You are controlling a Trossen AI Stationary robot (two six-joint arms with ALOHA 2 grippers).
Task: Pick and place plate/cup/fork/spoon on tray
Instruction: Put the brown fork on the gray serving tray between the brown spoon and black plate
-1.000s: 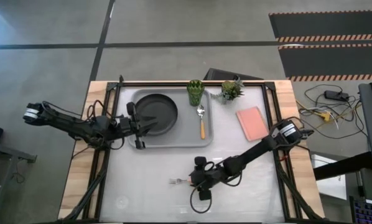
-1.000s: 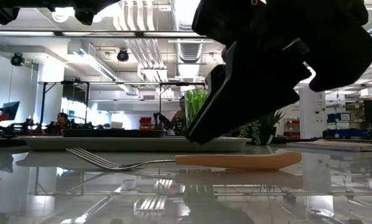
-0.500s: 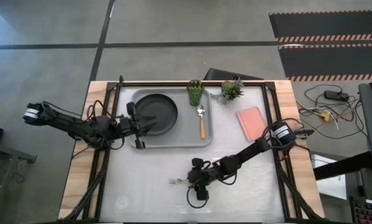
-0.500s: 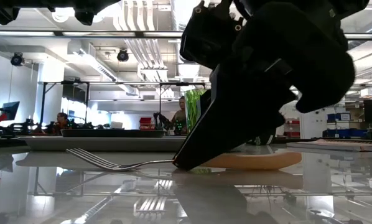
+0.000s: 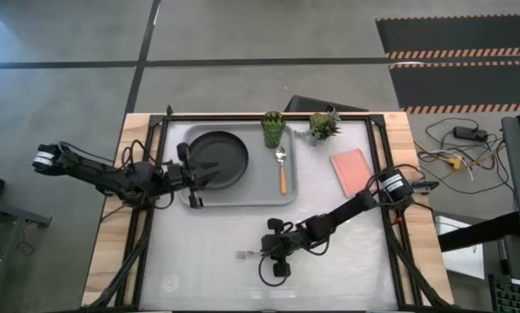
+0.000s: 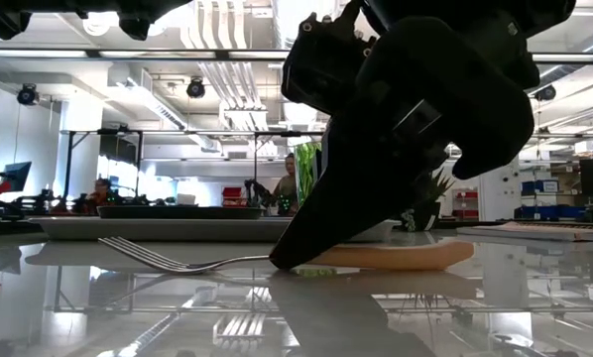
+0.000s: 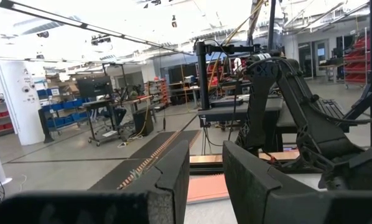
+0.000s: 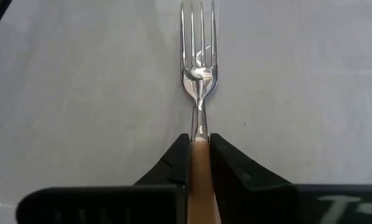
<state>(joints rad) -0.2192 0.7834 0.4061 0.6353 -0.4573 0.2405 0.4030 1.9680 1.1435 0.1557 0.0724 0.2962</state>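
My right gripper (image 8: 199,155) is clamped on the fork (image 8: 199,74) handle, tines running straight ahead along my fingers, tray (image 5: 243,193) beyond toward the left arm.

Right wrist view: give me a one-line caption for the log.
The right gripper is shut on the fork by its orange handle, tines pointing away over the bare white tabletop.

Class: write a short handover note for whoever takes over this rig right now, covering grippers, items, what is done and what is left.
Right gripper: shut on the fork at its orange handle, fork on the table in front of the tray.
Left gripper: waiting over the tray's left edge by the plate.
Done: plate, cup, spoon on the tray.
Left: lift the fork and place it on the tray.
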